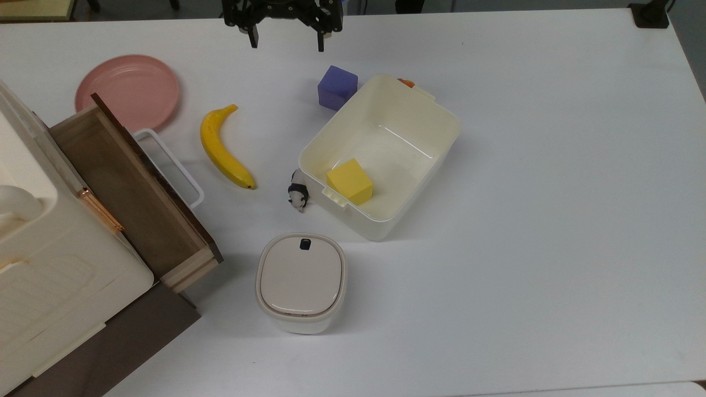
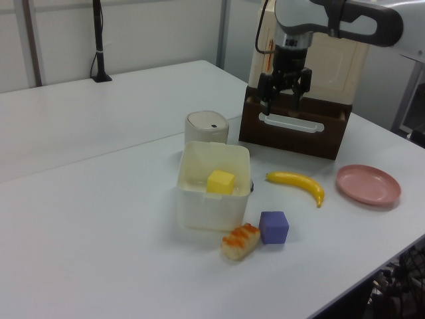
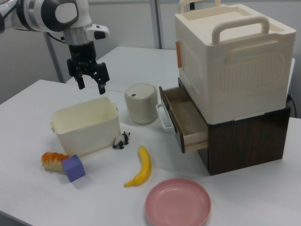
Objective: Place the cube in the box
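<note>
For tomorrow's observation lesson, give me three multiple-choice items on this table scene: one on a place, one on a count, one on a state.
1. Where is the purple cube?
A. Inside the box
B. On the table beside the box
C. On the pink plate

2. How many cubes lie in the box?
A. None
B. One
C. Two

3. What is the state of the gripper?
A. Open, holding nothing
B. Shut on the banana
C. Shut on the purple cube

Answers:
1 B, the top view shows it on the table outside the box's wall.
2 B, the yellow cube alone lies inside.
3 A, in the right view its fingers stand apart in the air with nothing between them.
</note>
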